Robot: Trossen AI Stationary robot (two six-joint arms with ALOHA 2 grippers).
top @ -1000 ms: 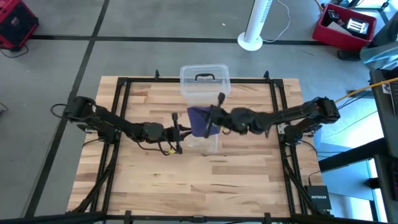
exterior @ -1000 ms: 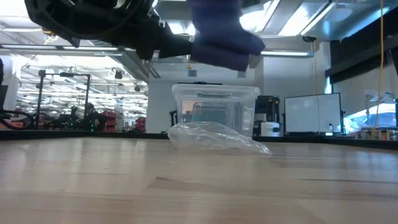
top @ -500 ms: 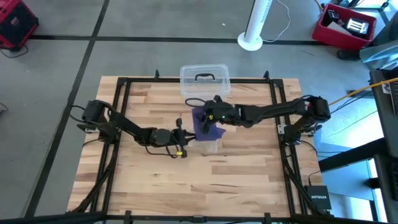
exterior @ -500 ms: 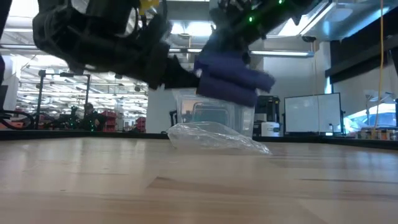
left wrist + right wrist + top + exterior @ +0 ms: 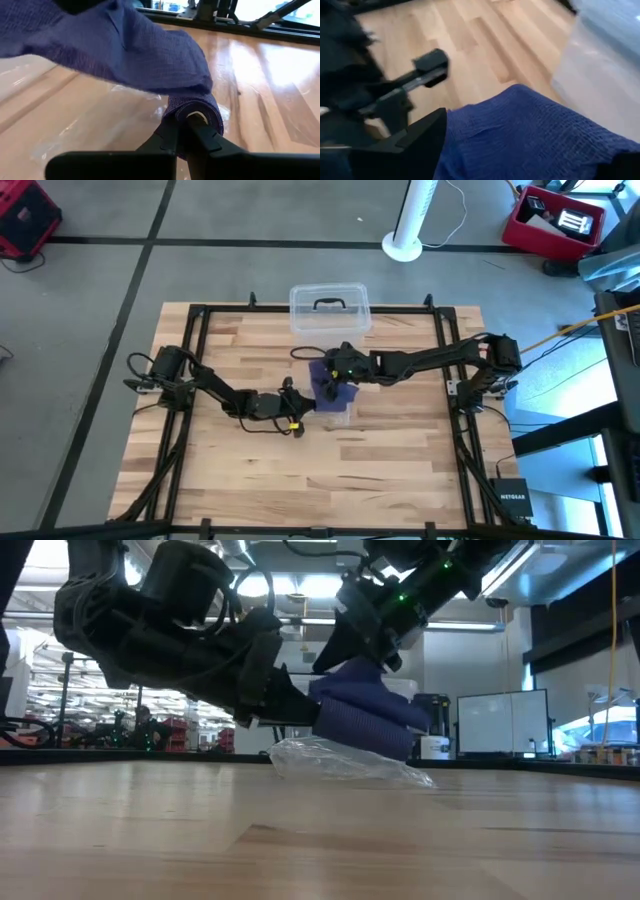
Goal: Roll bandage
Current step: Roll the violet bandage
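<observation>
1. Partly done: the bandage (image 5: 192, 112) has a small rolled core, held just above the desk (image 5: 400, 470) centre, over a plastic bag (image 5: 350, 760).
2. The left tool (image 5: 187, 131) is clenched on that core.
3. The right tool (image 5: 338, 366), at 12 o'clock from the core, stands released above the loose tail, which remains unrolled.

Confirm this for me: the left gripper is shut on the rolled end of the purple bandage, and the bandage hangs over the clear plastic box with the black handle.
Not quite. The left gripper is shut on the bandage's rolled end, but the high view shows the bandage above the clear crinkly plastic bag, not the clear plastic box, which stands farther back, apart from it.
</observation>
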